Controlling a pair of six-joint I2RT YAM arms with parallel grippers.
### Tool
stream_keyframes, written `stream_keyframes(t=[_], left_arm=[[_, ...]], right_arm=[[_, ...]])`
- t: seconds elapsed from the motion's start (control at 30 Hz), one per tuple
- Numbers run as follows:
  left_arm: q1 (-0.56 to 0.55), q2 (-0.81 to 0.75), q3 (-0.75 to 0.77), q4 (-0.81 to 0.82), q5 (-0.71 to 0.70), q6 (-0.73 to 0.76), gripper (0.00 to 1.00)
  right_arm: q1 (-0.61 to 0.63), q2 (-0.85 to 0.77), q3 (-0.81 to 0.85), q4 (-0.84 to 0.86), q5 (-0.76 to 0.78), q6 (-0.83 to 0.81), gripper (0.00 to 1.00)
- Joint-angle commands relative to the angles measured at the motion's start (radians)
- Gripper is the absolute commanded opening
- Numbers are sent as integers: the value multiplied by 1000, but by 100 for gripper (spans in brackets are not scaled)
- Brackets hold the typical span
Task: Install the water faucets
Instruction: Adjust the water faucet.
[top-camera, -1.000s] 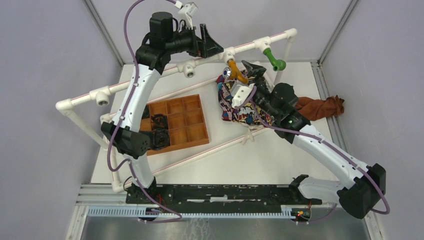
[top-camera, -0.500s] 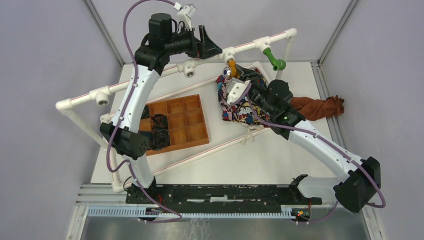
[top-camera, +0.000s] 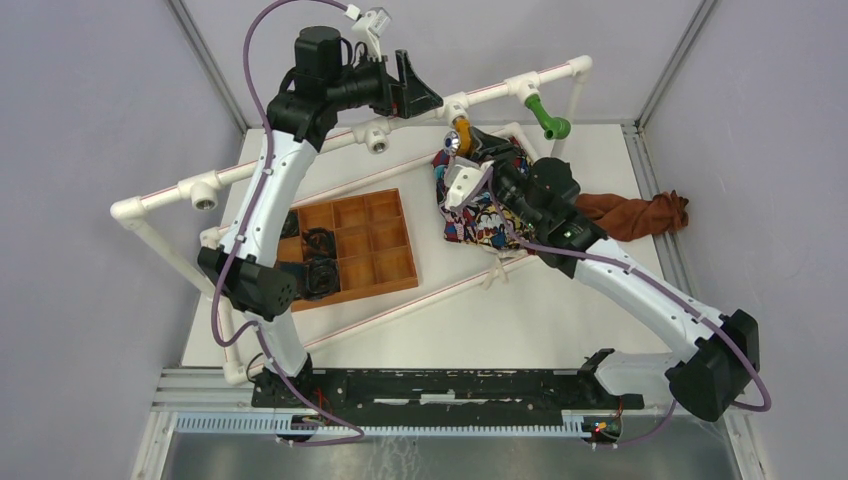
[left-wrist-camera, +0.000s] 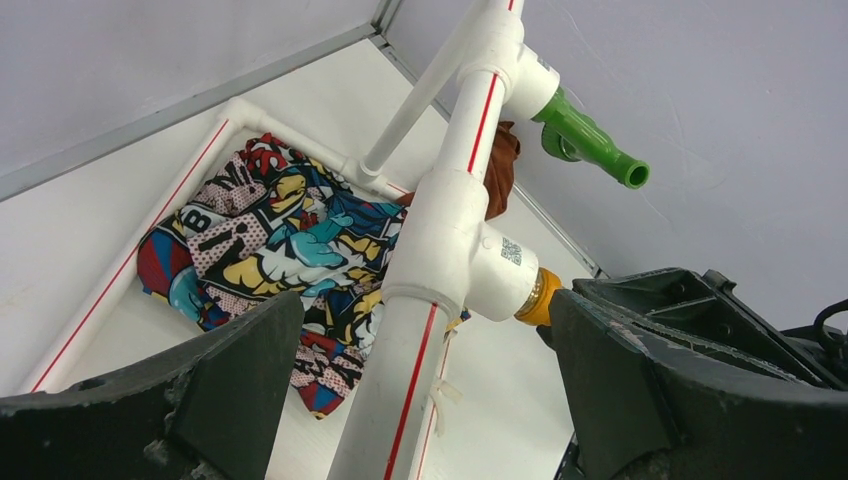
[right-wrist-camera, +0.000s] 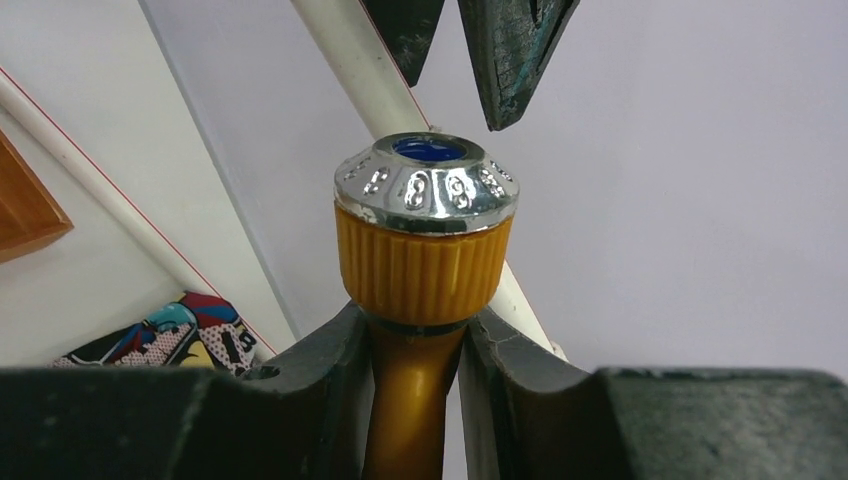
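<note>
1. presently the right claw (right-wrist-camera: 415, 365) is clamped tight on the neck of the orange-yellow faucet (right-wrist-camera: 420, 245), just under its chrome-capped knob. judged to be a grip for turning the tap into its socket.
2. that faucet sits at the mouth of a t-fitting (left-wrist-camera: 480, 265) on the white pipe rail (left-wrist-camera: 478, 120), above the comic-print cloth (left-wrist-camera: 265, 235). the green faucet (left-wrist-camera: 585, 140) is already seated in the next fitting along.
3. the left claw (left-wrist-camera: 425, 330) is spread wide, straddling the rail beside that fitting and gripping nothing. it is likely placed to steady the frame, though no contact shows.
4. hidden: the threaded joint shows only as an orange collar, so seating depth cannot be told. the spout shows in no view.
5. dark items in the orange tray (top-camera: 385, 262) are too small to identify.
</note>
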Motion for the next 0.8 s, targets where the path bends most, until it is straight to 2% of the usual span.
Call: stream_keyframes(t=[0.0,0.2,0.37,0.57,0.77], left_arm=[[8,-36,2,-1,33,15,100],[7,-38,-3,-14,41,4,100],[8,-40,-7,-13,42,2,100],[7,-43,-4,-17,34,4,100],[9,-42,17,-21,23,0,100]], right_arm=[[42,16,42,-22,23,-183,0],[81,-5,-81,58,132,-558,0],[96,-5,-137,126,194,-723,0],[97,-21,-164,154,199,-743,0],[99,-70,-188,140,188,-637,0]])
